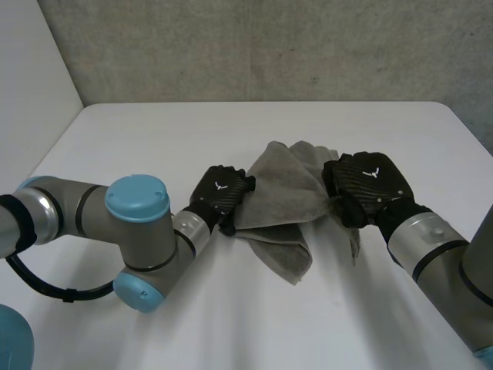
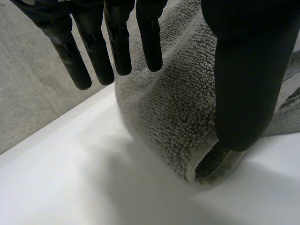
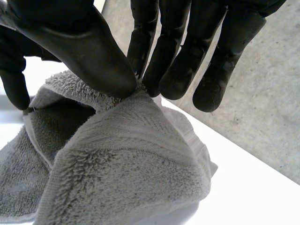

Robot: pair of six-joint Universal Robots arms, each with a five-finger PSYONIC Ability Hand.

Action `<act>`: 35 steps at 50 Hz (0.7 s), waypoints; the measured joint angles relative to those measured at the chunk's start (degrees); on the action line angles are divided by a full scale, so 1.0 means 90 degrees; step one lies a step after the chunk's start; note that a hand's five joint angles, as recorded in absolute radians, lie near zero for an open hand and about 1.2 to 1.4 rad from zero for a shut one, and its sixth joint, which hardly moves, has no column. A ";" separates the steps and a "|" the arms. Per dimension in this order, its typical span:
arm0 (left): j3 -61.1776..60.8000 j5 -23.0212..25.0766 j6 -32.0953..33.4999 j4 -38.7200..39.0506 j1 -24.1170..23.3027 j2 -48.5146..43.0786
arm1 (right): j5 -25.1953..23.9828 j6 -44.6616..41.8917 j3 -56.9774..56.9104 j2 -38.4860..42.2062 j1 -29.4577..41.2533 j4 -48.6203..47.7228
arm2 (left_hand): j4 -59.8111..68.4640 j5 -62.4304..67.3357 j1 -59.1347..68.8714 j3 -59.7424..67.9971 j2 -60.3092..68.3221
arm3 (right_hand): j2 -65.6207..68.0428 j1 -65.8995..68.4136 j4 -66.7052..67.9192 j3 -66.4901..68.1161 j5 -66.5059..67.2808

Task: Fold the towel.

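Observation:
A grey towel (image 1: pixel 281 200) lies crumpled in the middle of the white table (image 1: pixel 192 131), with one corner trailing toward the front. My left hand (image 1: pixel 222 187) rests at the towel's left edge. Its fingers (image 2: pixel 117 42) are held out straight beside the towel (image 2: pixel 178 103), and its thumb (image 2: pixel 248 84) lies against a rolled fold without pinching it. My right hand (image 1: pixel 370 181) is at the towel's right edge. There its thumb (image 3: pixel 84 47) and fingertips (image 3: pixel 173 79) pinch a raised ridge of the towel (image 3: pixel 126 168).
The table's far edge meets a grey wall (image 1: pixel 269 46). In the left wrist view a table edge (image 2: pixel 51 129) runs just beyond the fingers, with the grey wall past it. White table surface stretches in front of the towel and to both sides.

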 measured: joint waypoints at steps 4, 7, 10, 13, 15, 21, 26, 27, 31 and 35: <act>0.0001 -0.0007 -0.0055 0.0014 -0.0033 0.0011 | -0.0017 0.0026 0.0005 -0.0137 -0.0023 0.0079 | -0.0005 0.0001 0.0001 0.0002 0.0002 | 0.0000 0.0000 0.0000 0.0000 0.0000; 0.0003 -0.0027 -0.0240 0.0051 -0.0041 0.0029 | -0.0047 0.0094 0.0005 -0.0201 -0.0035 0.0137 | 0.0009 0.0006 0.0016 0.0004 0.0007 | 0.0000 0.0000 0.0000 0.0000 0.0000; 0.0005 -0.0100 -0.0595 0.0106 -0.0041 0.0044 | -0.0088 0.0194 0.0010 -0.0259 -0.0046 0.0196 | 0.0020 0.0031 0.0026 0.0028 0.0028 | 0.0000 0.0000 0.0000 0.0000 0.0000; 0.0002 -0.0176 -0.0874 0.0134 -0.0039 0.0037 | -0.0110 0.0255 0.0013 -0.0322 -0.0052 0.0219 | 0.0031 0.0038 0.0046 0.0039 0.0040 | 0.0000 0.0000 0.0000 0.0000 0.0000; -0.0002 -0.0213 -0.0986 0.0143 -0.0038 0.0025 | -0.0116 0.0280 0.0012 -0.0369 -0.0055 0.0223 | 0.0048 0.0043 0.0053 0.0052 0.0051 | 0.0000 0.0000 0.0000 0.0000 0.0000; -0.0026 -0.0387 -0.1145 0.0186 -0.0037 -0.0038 | -0.0114 0.0386 0.0010 -0.0582 -0.0082 0.0231 | 0.0501 0.0495 0.0533 0.0525 0.0526 | 0.0000 0.0000 0.0000 0.0000 0.0000; -0.0048 -0.0830 -0.1160 0.0363 -0.0043 -0.0063 | -0.0110 0.0557 0.0006 -0.0814 -0.0100 0.0251 | 0.1320 0.1277 0.1325 0.1324 0.1325 | 0.0000 0.0000 0.0000 0.0000 0.0001; -0.0050 -0.0882 -0.1159 0.0387 -0.0044 -0.0062 | -0.0110 0.0574 0.0004 -0.0838 -0.0102 0.0255 | 0.1422 0.1401 0.1423 0.1427 0.1429 | 0.0000 0.0000 0.0000 0.0000 0.0000; -0.0066 -0.1276 -0.1153 0.0569 -0.0054 -0.0058 | -0.0113 0.0699 -0.0007 -0.1036 -0.0133 0.0286 | 0.2201 0.2181 0.2223 0.2200 0.2232 | 0.0000 0.0000 0.0000 0.0000 0.0001; -0.0079 -0.1482 -0.1158 0.0651 -0.0062 -0.0051 | -0.0119 0.0783 -0.0030 -0.1255 -0.0194 0.0322 | 0.3188 0.3167 0.3232 0.3250 0.3252 | 0.0003 0.0002 0.0000 -0.0001 0.0001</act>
